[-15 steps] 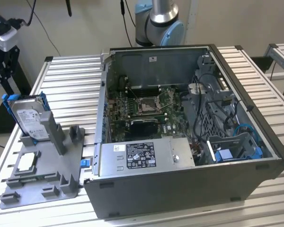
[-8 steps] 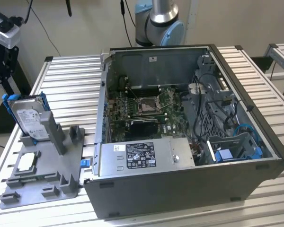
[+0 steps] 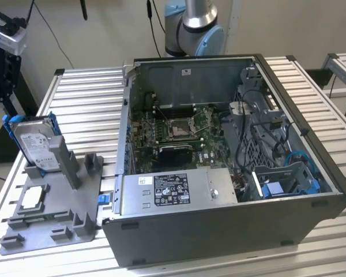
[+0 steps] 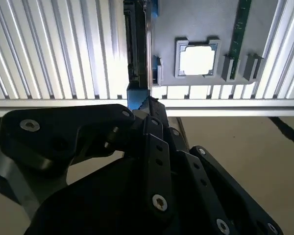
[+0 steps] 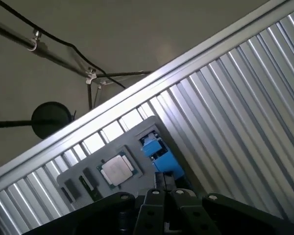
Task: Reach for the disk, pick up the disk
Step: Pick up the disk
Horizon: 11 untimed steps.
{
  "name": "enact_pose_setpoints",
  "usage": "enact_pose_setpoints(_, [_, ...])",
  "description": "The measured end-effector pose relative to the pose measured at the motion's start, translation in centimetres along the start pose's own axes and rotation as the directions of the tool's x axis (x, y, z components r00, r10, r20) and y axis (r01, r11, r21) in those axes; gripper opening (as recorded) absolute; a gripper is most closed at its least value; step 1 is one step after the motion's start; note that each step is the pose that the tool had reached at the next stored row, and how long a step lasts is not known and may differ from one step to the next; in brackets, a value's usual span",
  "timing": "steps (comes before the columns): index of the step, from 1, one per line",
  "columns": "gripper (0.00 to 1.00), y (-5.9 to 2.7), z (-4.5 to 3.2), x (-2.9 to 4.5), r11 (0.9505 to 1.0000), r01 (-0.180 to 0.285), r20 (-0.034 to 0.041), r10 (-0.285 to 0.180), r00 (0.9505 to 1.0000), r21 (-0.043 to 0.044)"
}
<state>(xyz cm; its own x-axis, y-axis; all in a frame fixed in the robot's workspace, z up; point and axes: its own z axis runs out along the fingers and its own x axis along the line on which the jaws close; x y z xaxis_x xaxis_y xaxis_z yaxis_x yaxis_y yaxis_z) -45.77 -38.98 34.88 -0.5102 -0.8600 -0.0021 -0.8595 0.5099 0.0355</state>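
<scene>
Found the disk (image 3: 36, 149) standing on its thin edge in a slot of the grey holder (image 3: 55, 229), far over on the exterior view's left. Found that holder on the ribbed table (image 3: 86, 98), just beside the big open case (image 3: 219, 228). Saw a small square chip (image 3: 33, 199) lying flat in the same holder, near the disk but not touching it.

Saw the gripper (image 5: 164, 180) up above the holder in both wrist views, looking down on the disk's top edge. Had the fingers (image 5: 159, 182) close together, too close to fit around the disk. Held nothing and touched nothing. Pointed its tips at the near end of the disk in the second wrist view.

Looked like the reach, with the grab not yet begun.

To do this well, seemed to need the fingers spread wider than the disk before any drop. Seemed to need one finger on each flat side, not on the narrow ends. Called for a slow, straight way down, lined up with the thin edge, to keep the tips from bumping the top. Called for care near the chip and the holder's grey posts. Seemed best to squeeze firmly and lift straight up, to avoid jamming the disk in its slot.
</scene>
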Motion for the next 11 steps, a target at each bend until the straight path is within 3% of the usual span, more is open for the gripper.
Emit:
enact_pose_setpoints(5, [0.0,0.0,0.04,0.0,0.9959,0.09,-0.0025,-0.09,0.9959,0.001])
enact_pose_setpoints(11, [0.0,0.0,0.09,0.0,0.9802,0.198,-0.006,-0.198,0.9801,0.0006])
